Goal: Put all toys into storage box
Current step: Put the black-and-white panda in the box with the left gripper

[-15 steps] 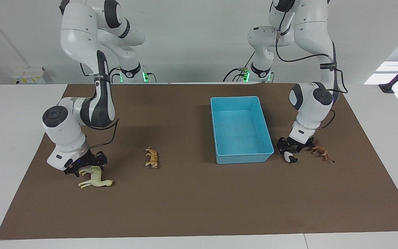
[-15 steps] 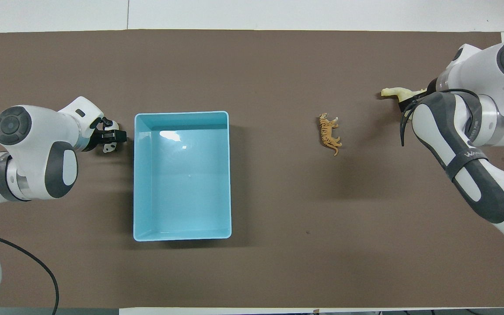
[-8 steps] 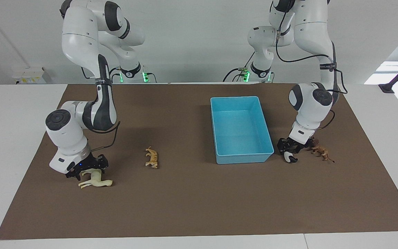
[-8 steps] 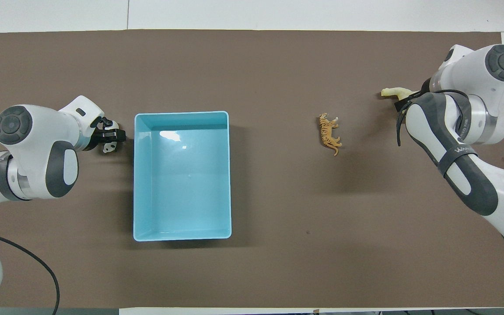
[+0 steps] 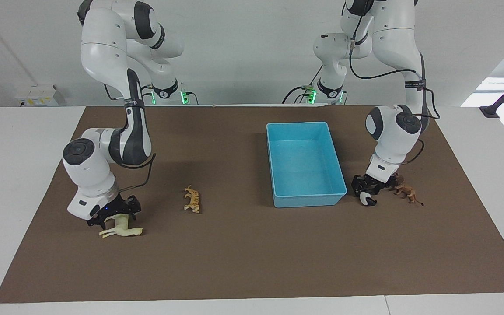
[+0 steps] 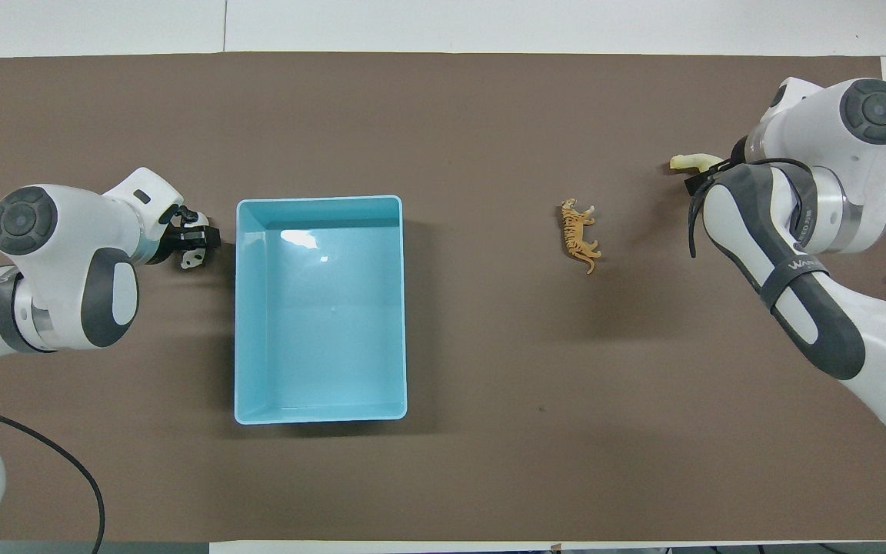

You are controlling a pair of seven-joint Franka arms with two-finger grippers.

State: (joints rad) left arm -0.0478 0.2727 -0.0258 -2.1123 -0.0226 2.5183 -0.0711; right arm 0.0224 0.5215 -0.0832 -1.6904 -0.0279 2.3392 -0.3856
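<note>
The light-blue storage box (image 5: 304, 127) stands empty toward the left arm's end of the mat. My left gripper (image 5: 367, 191) is down at the mat beside the box's corner farthest from the robots. It sits right over the black-and-white panda (image 5: 369, 201), whose body shows just under it (image 6: 192, 260). The brown lion (image 5: 406, 190) stands close beside that gripper. My right gripper (image 5: 114, 215) is low over the back of the cream camel (image 5: 122, 228), open, its fingers on either side of the body. The orange tiger (image 5: 192, 199) stands between camel and box.
A brown mat (image 5: 252, 262) covers the table, with white tabletop around it. In the overhead view the left arm hides the lion and the right arm covers all of the camel but its head (image 6: 691, 161).
The right arm has shifted only slightly, its gripper still open over the camel. The left gripper stays at the panda, hardly moved.
</note>
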